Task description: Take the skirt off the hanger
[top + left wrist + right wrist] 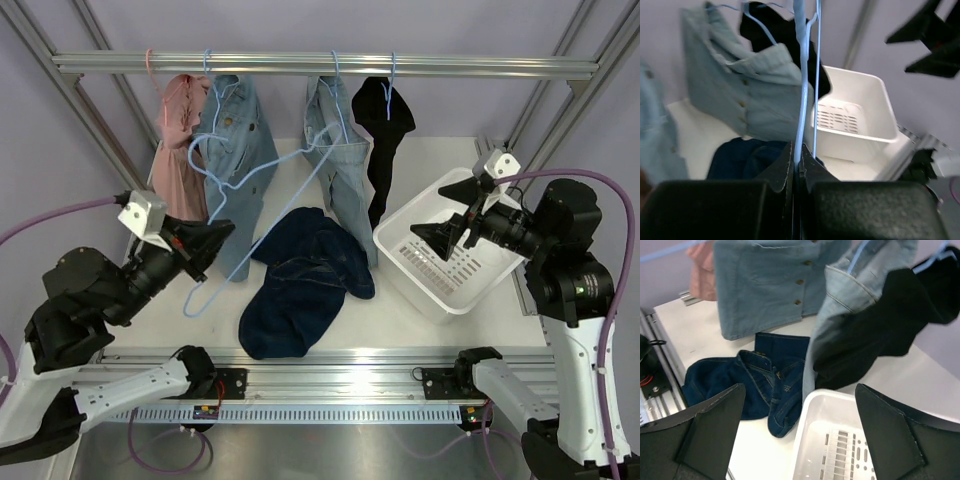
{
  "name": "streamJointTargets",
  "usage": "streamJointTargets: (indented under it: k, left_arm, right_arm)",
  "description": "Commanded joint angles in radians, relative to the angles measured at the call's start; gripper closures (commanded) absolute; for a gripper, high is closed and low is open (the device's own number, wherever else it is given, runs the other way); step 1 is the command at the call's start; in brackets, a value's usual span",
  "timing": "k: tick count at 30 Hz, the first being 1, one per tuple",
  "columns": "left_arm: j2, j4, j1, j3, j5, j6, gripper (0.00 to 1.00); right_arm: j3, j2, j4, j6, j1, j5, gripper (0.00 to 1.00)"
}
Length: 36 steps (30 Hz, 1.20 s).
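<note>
While my left tool (796, 156) pinches the hanger (801, 100) and my right tool (432, 238) hangs open, I risk snagging the hanging denim (235, 130) if I swing it wide.

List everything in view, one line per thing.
rail: one, silver, across the back
pink garment: one, hanging far left
denim garments: two, light blue, hanging mid-rail
black garment: one, hanging rightmost
hanger: one held, light blue; others carry the garments
skirt: one, dark blue, lying mid-table
basket: one, white, table's right
table: one, white
left gripper: black, shut on hanger
right gripper: black, open above basket
</note>
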Motion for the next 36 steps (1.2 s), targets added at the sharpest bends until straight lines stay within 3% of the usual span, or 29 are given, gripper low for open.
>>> streamJointTargets:
  k: [1,7,11,15,19,24,36]
  left_arm:
    - [0.107,-0.107,0.002,0.09,-0.284,0.01,1.0]
    - [0.266,-0.113,0.025,0.213,-0.429,0.027,1.0]
    - [0.399,-0.122,0.116,0.336,-0.391,0.031,1.0]
    - [0.5,-0.075,0.252,0.379,-0.262,0.036,1.0]
    - [0.574,0.007,0.347,0.399,-0.182,0.04,1.0]
    - [0.683,0.064,0.378,0.498,-0.141,0.045,1.0]
    - [0.905,0.068,0.525,0.58,-0.058,-0.024,1.0]
  right_arm:
    - [-0.078,-0.009,0.115,0.117,-0.031,0.104,0.0]
    - [-0.247,-0.041,0.198,0.157,-0.068,0.071,0.01]
    - [-0.373,-0.05,0.273,0.189,-0.12,0.008,0.01]
    - [-0.463,-0.066,0.323,0.186,-0.192,-0.067,0.01]
    - [-0.479,-0.07,0.288,0.128,-0.211,-0.144,0.01]
    - [-0.479,-0.081,0.213,0.005,-0.218,-0.287,0.01]
    - [-0.465,-0.078,0.155,-0.053,-0.235,-0.333,0.0]
